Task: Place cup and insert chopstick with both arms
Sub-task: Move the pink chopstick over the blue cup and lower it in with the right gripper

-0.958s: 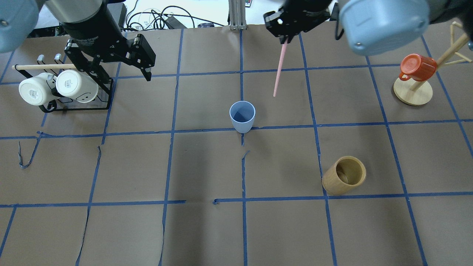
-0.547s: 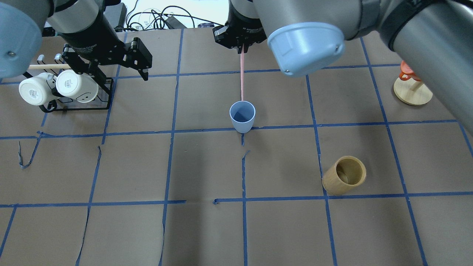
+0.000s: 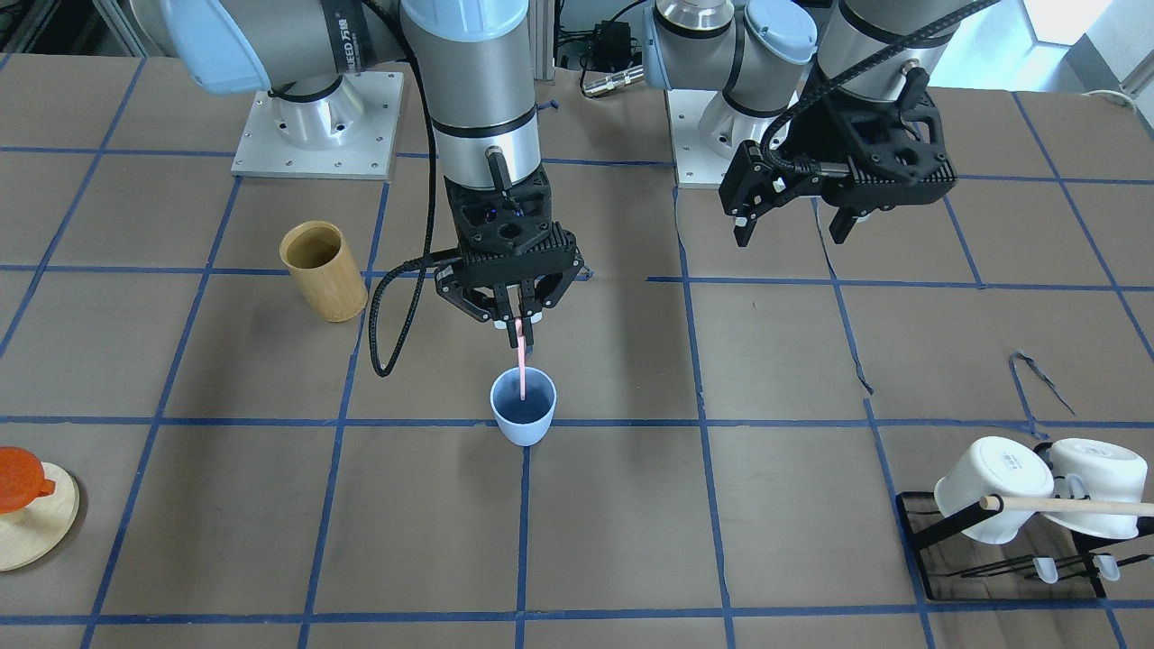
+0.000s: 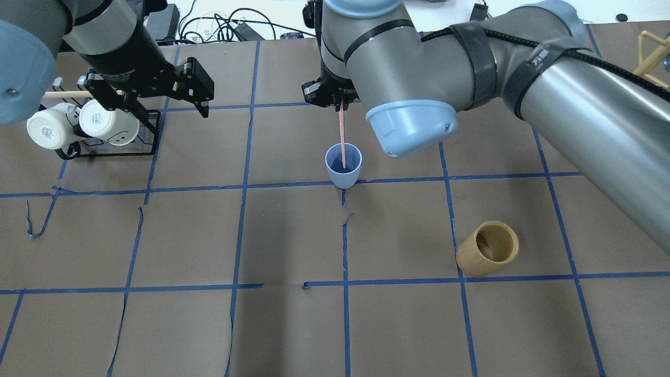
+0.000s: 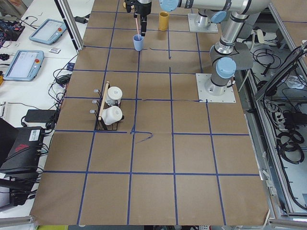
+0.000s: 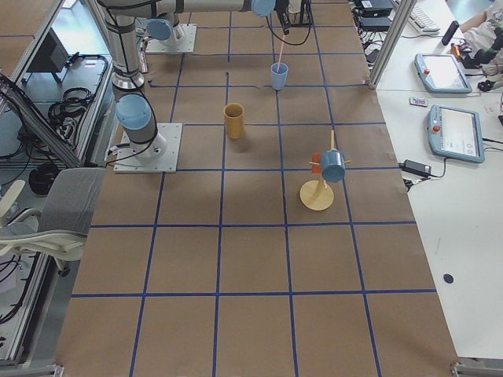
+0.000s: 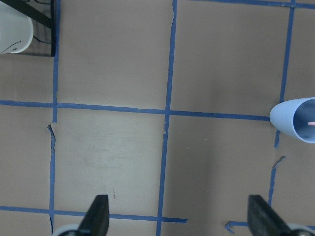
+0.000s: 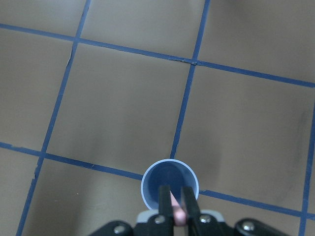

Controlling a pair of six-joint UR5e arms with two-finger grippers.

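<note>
The pale blue cup [image 4: 343, 165] stands upright at the table's middle; it also shows in the front view [image 3: 523, 406] and the right wrist view [image 8: 170, 183]. My right gripper [image 3: 519, 326] is shut on a pink chopstick [image 4: 342, 137] and holds it upright right above the cup. The stick's lower end is inside the cup's mouth [image 3: 523, 386]. My left gripper [image 3: 790, 227] is open and empty, in the air off to the cup's side, near the mug rack. Its view shows the cup at the right edge [image 7: 295, 120].
A tan bamboo cylinder [image 4: 488, 248] stands at the front right. A black rack with two white mugs [image 4: 84, 125] and a wooden rod sits at the far left. A wooden mug tree with an orange mug [image 3: 20, 494] stands at the far right.
My right arm has moved toward the cup and lowered. The chopstick's tip went from behind the cup's rim into its mouth. My left gripper has barely shifted.
</note>
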